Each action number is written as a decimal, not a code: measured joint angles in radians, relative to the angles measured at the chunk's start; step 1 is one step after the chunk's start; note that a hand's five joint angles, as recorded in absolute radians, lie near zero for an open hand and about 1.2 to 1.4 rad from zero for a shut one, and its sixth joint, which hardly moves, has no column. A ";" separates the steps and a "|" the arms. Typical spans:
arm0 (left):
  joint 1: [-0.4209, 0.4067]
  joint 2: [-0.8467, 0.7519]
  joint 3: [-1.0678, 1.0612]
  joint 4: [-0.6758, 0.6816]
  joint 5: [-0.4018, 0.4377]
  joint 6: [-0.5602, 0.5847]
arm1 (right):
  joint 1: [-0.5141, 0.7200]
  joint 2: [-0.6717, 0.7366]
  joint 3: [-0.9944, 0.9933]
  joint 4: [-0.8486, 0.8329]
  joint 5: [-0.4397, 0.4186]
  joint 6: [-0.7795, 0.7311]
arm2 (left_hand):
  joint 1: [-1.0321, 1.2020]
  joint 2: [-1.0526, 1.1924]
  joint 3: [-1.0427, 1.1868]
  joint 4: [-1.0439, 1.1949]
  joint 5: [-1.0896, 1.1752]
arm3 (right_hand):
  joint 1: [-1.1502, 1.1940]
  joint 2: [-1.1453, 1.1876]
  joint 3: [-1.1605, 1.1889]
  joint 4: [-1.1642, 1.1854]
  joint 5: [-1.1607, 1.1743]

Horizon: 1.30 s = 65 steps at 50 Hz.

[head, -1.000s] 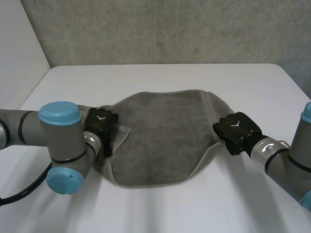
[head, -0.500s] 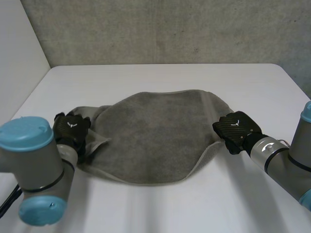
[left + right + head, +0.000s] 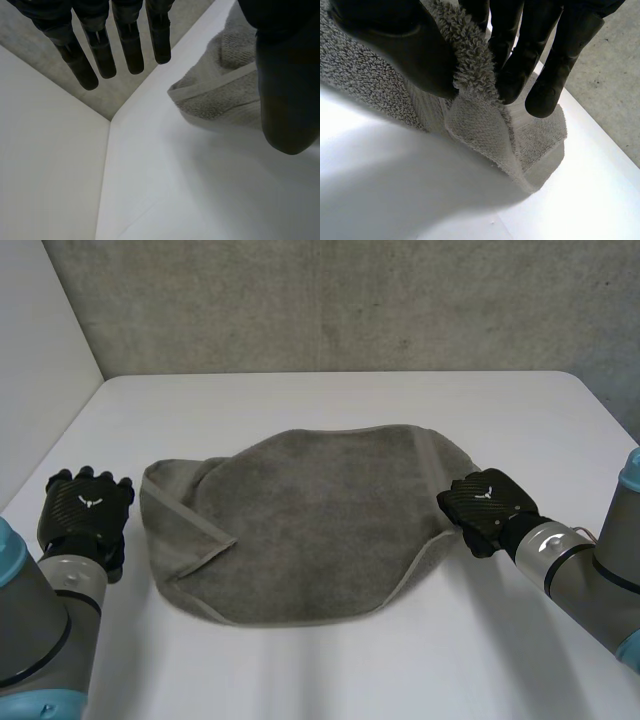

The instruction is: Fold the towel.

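Note:
A grey towel (image 3: 310, 525) lies spread and rumpled on the white table (image 3: 330, 400), its left end folded over into a flap. My left hand (image 3: 85, 515) is off the cloth, just left of that end, fingers (image 3: 130, 47) straight and apart above the bare table, the towel's corner (image 3: 220, 92) beside its thumb. My right hand (image 3: 488, 510) is at the towel's right edge, and its thumb and fingers (image 3: 510, 45) pinch a fold of the towel (image 3: 475, 100) there.
The table's left edge (image 3: 60, 455) meets a white wall close to my left hand. A grey concrete wall (image 3: 330, 300) runs behind the table. Bare tabletop lies in front of and behind the towel.
My left arm has pulled back to the left, off the towel's left end, which now lies uncovered with a folded flap. The right hand has stayed in place on the right edge.

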 measured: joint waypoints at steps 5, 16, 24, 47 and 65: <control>-0.011 -0.006 0.004 0.010 0.034 0.000 | 0.000 0.000 -0.001 0.001 0.000 0.000 | -0.029 -0.022 -0.035 -0.027 -0.048 | 0.000 0.000 0.000 0.000 0.000; -0.090 -0.065 0.105 0.011 0.275 -0.002 | -0.001 0.000 0.003 0.001 0.000 0.000 | -0.054 -0.050 -0.062 -0.048 -0.076 | 0.000 0.000 0.000 0.000 0.000; -0.127 -0.205 0.227 -0.018 0.343 0.001 | -0.003 0.001 0.005 0.001 -0.001 0.000 | -0.054 -0.050 -0.062 -0.048 -0.068 | 0.000 0.000 0.002 0.000 0.000; -0.125 -0.453 0.454 -0.103 0.223 -0.013 | -0.008 0.002 0.008 0.001 0.003 -0.028 | -0.052 -0.048 -0.059 -0.048 -0.054 | 0.000 0.000 0.002 0.000 0.000; 0.039 -0.251 0.236 0.028 -0.051 -0.011 | -0.007 0.014 0.005 0.001 0.003 -0.028 | 0.032 0.033 0.033 0.032 0.048 | 0.000 0.000 0.002 0.000 0.000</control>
